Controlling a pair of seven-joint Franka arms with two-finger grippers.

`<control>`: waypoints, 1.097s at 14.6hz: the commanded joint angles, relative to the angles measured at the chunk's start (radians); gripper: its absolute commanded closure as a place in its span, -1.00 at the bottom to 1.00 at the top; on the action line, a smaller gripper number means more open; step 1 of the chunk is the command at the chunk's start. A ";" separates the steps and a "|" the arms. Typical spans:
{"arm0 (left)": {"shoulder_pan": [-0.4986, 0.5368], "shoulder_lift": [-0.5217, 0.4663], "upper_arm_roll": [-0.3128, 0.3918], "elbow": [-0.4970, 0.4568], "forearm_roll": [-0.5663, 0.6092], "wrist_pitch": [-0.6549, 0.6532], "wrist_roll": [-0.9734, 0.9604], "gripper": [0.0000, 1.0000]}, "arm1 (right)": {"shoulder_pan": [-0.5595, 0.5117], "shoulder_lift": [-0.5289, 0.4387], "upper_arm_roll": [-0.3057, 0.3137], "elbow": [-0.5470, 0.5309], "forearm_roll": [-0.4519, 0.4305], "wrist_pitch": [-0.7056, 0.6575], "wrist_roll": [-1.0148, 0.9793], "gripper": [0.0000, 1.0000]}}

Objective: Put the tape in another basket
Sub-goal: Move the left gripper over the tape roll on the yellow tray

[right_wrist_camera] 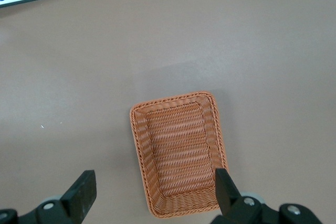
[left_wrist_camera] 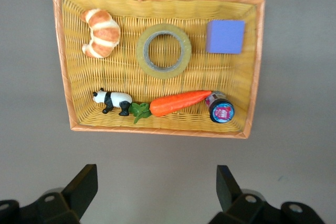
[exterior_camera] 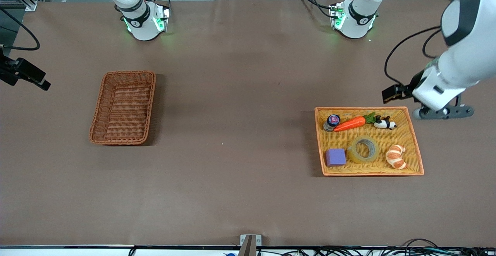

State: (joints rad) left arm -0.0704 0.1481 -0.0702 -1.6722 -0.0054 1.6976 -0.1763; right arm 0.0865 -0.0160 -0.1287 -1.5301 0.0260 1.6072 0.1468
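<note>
Front view: one tape (exterior_camera: 363, 149), two baskets (exterior_camera: 123, 107)

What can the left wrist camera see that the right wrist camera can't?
Only the left wrist view shows the orange-yellow basket with the tape, a croissant, a purple block, a toy carrot, a panda figure and a small jar, below the open left gripper.

Only the right wrist view shows the reddish-brown basket, with nothing in it, and the open right gripper.

Both show the brown table and a pair of black fingers spread apart.
</note>
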 commanded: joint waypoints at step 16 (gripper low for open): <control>0.072 0.493 0.004 0.005 0.151 0.464 0.017 -0.99 | -0.019 -0.013 0.009 -0.004 -0.005 -0.009 -0.004 -1.00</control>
State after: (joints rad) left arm 0.0056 0.6272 -0.0631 -1.6636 0.1254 2.1589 -0.1595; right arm 0.0817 -0.0160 -0.1294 -1.5293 0.0260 1.6060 0.1468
